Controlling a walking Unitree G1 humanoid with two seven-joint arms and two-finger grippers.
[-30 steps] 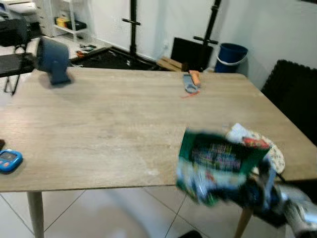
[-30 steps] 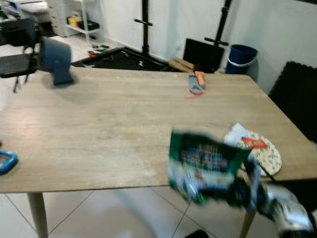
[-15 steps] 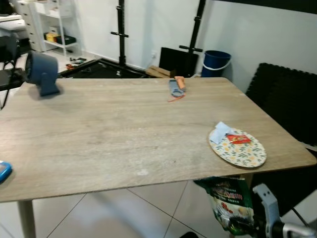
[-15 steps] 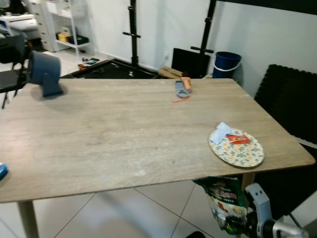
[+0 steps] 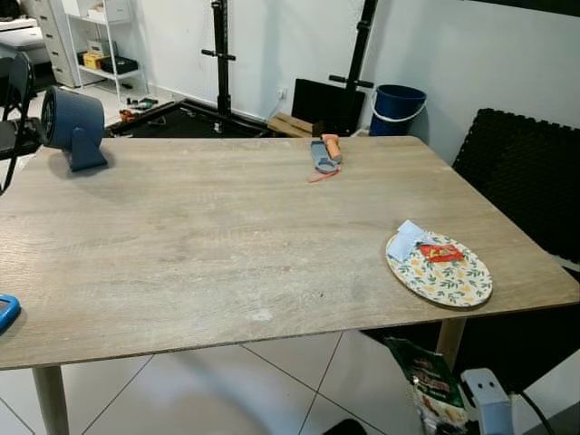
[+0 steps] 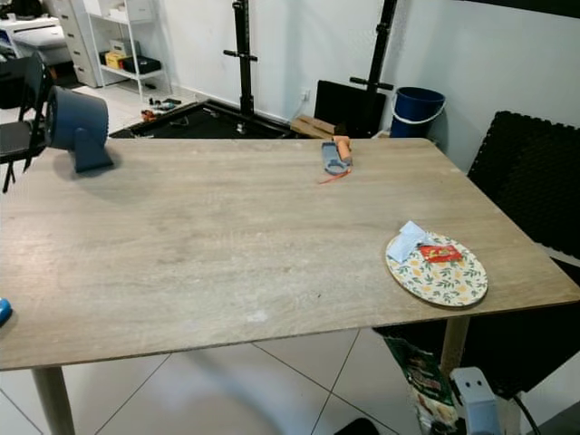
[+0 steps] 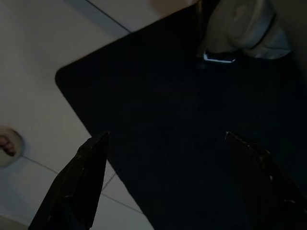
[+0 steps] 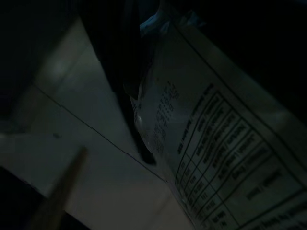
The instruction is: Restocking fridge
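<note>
The right hand [image 5: 453, 412] pinches a bag [image 5: 433, 390], hanging low beside the bench [image 5: 208, 245] edge. It looks like the carry step, with finding the fridge next. The left hand [image 7: 165, 158] hangs spread over a dark mat [image 7: 182, 120].

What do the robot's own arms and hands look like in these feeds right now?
At the bottom right of the eye views the right arm's end shows as a pale silver-white blocky housing with two small dark holes and a thin black cable beside it. In the left wrist view the left hand has two long, matte black fingers tapering to blunt tips. The right wrist view is dim but shows the bag's printed table.
</note>
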